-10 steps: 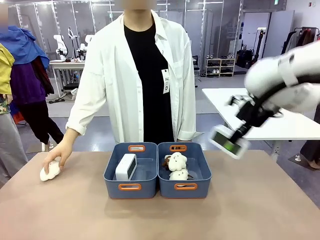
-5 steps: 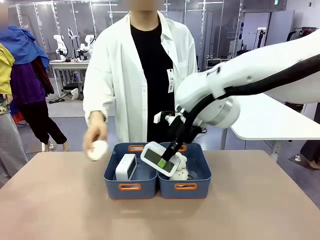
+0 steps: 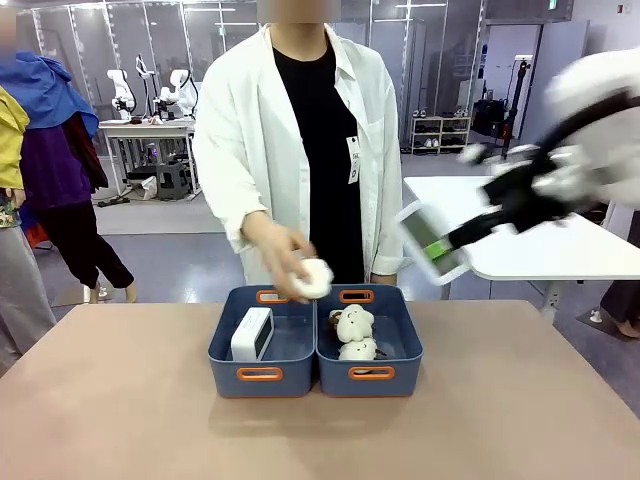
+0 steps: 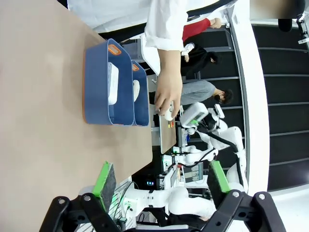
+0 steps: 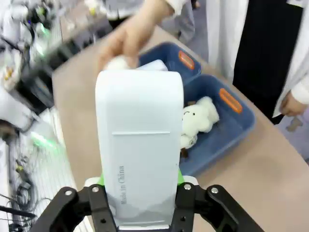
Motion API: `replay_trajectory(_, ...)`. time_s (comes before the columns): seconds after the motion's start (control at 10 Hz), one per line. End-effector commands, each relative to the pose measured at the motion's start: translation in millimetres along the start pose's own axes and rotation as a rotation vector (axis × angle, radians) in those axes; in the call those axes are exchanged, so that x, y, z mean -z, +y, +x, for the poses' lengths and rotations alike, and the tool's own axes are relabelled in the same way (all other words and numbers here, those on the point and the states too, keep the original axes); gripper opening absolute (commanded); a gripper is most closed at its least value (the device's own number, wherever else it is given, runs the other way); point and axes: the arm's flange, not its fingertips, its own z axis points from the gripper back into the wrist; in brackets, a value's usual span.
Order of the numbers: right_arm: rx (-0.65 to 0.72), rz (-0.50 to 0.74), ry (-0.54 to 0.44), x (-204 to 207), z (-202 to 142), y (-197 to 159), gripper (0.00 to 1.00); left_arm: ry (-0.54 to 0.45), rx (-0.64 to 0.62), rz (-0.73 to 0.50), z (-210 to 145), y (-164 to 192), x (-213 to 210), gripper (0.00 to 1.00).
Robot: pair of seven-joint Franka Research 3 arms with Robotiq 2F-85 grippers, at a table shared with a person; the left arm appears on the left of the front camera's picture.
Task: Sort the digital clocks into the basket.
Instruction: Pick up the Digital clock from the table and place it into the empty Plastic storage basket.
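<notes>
My right gripper [image 3: 452, 243] is shut on a white digital clock [image 3: 428, 241], held tilted in the air to the right of and above the bins; the picture is blurred there. The right wrist view has the clock's white back [image 5: 140, 145] upright between that gripper's [image 5: 140, 187] fingers. A second white clock [image 3: 252, 333] stands in the left blue-grey basket [image 3: 228, 352]. In the left wrist view my left gripper [image 4: 161, 180] is open and holds nothing, far from the basket [image 4: 99, 82].
The twin bin [image 3: 402, 358] on the right holds cream plush toys [image 3: 354, 333]. A person in a white coat stands behind the bins, one hand [image 3: 280, 252] holding another plush [image 3: 314, 278] just above them. A white table [image 3: 540, 250] stands behind at right.
My right arm swung with the clock from over the bins up and back to the right. The person's hand carried the plush from the left to above the bins.
</notes>
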Motion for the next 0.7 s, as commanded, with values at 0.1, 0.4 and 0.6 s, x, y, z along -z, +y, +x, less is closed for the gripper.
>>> replay_trajectory(0.1,0.088,-0.015,-0.145,-154.8,-121.2,-13.9,0.00,0.012,-0.015,0.000,-3.8,-3.7,-3.3,0.97)
replay_trajectory(0.4,0.143,-0.058,-0.193,-181.9,-152.8,-22.8,0.00,0.012,-0.015,0.000,-3.8,-3.7,-3.3,0.97)
replay_trajectory(0.6,0.194,-0.045,-0.195,-171.9,-160.6,-40.3,0.00,0.012,-0.015,0.000,-3.8,-3.7,-3.3,0.97)
